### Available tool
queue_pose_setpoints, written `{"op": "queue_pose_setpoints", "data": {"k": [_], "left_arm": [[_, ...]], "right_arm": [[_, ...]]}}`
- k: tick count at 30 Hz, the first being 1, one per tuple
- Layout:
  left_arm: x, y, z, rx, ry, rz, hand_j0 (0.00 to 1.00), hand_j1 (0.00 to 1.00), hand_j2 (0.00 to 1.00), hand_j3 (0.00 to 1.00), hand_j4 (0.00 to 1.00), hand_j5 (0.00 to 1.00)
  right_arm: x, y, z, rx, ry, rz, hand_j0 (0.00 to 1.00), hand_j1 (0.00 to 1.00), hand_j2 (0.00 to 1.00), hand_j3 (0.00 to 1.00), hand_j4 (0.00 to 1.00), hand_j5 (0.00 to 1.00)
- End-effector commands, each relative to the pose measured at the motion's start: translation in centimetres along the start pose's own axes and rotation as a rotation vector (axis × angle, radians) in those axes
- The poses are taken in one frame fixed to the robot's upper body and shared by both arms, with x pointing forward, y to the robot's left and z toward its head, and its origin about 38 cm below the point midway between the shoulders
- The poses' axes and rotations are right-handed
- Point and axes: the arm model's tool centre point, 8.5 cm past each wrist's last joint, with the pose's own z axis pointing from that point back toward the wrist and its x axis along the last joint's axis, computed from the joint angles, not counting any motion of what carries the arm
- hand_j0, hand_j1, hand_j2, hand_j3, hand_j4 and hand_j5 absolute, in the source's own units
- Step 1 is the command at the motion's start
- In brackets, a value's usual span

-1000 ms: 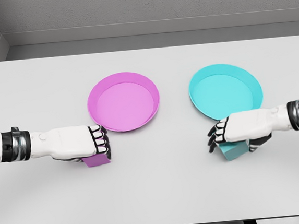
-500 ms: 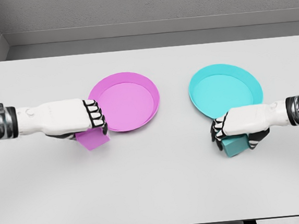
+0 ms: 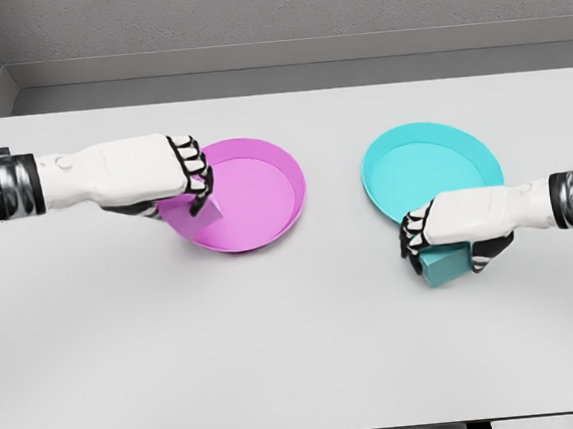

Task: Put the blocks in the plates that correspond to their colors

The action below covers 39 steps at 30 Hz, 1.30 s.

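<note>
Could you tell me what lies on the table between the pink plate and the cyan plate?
Nothing: in the head view the stretch of table between the pink plate and the cyan plate is bare white surface.

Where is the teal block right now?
In the head view, the teal block sits at right, held by the right robot hand, just below the teal plate.

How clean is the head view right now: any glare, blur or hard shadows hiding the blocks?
Head view: sharp, evenly lit, no glare or blur; soft shadows only. The left hand partly covers the pink block, and the right hand partly covers the teal block.
</note>
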Motion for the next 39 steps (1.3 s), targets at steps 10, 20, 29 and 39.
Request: {"op": "queue_pose_setpoints", "data": {"k": [10,20,29,39], "left_arm": [[-2.2,-2.2,-5.5,-0.022,0.021,0.075,0.38,0.38,0.38,0.38,0.38,0.38],[-2.4,-2.3,-5.4,-0.016,0.024,0.090,1.00,1.00,1.00,1.00,1.00,1.00],[-3.0,-1.9,-3.8,0.047,0.018,0.179,1.00,1.00,1.00,1.00,1.00,1.00],[-8.5,-7.3,8.5,0.106,0.277,0.492,1.00,1.00,1.00,1.00,1.00,1.00]], "right_arm": [[0.8,-3.7,2.7,-0.154,-0.035,-0.033,0.50,0.50,0.50,0.50,0.50,0.50],[-5.4,-5.2,5.3,-0.354,0.074,-0.197,0.52,0.52,0.52,0.52,0.52,0.52],[-8.9,-5.6,7.0,-0.449,0.164,-0.262,1.00,1.00,1.00,1.00,1.00,1.00],[-11.2,-2.8,12.7,-0.553,0.306,-0.342,1.00,1.00,1.00,1.00,1.00,1.00]]}}
